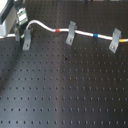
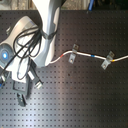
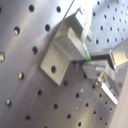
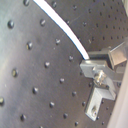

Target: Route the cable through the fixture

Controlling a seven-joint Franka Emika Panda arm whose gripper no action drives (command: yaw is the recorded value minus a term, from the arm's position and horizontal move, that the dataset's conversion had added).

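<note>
Cable (image 1: 47, 27) runs white across the black perforated board (image 1: 65, 95) in the first exterior view, passing the middle clip (image 1: 71, 32) beside its red band (image 1: 57, 30) and reaching the far clip (image 1: 115, 40) past its blue band (image 1: 95, 35); those 2 clips appear to seat it already, so the line lies nearly straight there; toward the first exterior view's left it arches up and drops to the third clip (image 1: 28, 38), where the arm works; I judge this the clip not yet threaded, which explains why the slack is gathered on that side; the gripper (image 2: 27, 87) sits low over the board in the second exterior view, with the arm (image 2: 45, 20) bent above it; in the first wrist view the clip (image 3: 67, 47) fills the frame with the cord touching its upper edge, and a green-tipped finger (image 3: 88, 57) presses close under it; in the second wrist view the cord (image 4: 65, 27) ends at the fingers (image 4: 95, 67), so the pincer seems clenched on it, held tight to steer it into the slot; the risk is the cord riding over the slanted lip.
</note>
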